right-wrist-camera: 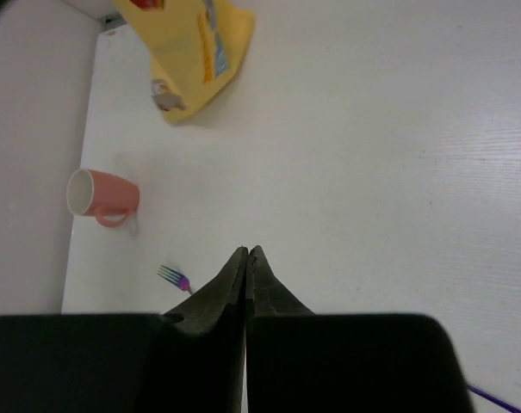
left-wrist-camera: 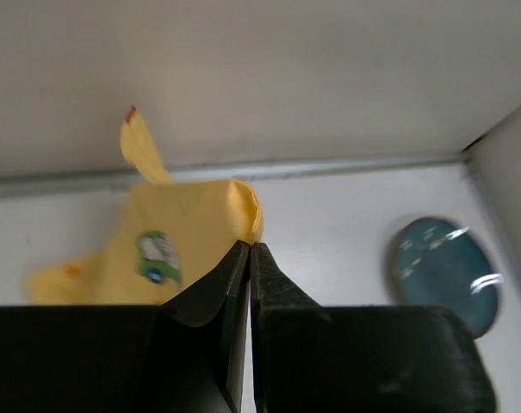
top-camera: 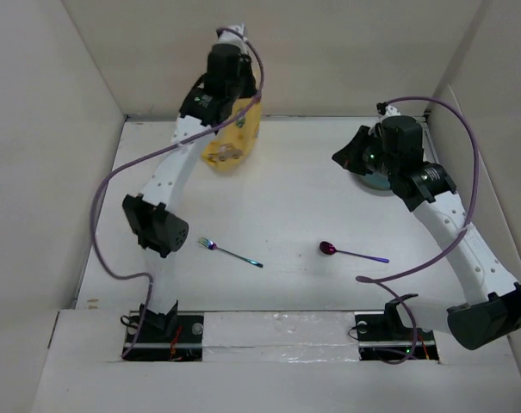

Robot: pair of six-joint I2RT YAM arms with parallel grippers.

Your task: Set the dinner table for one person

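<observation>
Left gripper (left-wrist-camera: 250, 248) pinches yellow cloth (left-wrist-camera: 191, 225) at fold; right gripper (right-wrist-camera: 247, 252) closed, empty. Best spread cloth flat beyond fork (top-camera: 230, 252), spoon (top-camera: 350, 252).

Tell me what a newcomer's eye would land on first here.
First, the bright yellow cloth at the far left of the white table, bunched up with the left pincer shut on its edge. Next come the iridescent fork and spoon, lying apart in the near middle. The teal plate sits at the far right, partly hidden by the right arm, whose right pincer is shut on nothing.
</observation>
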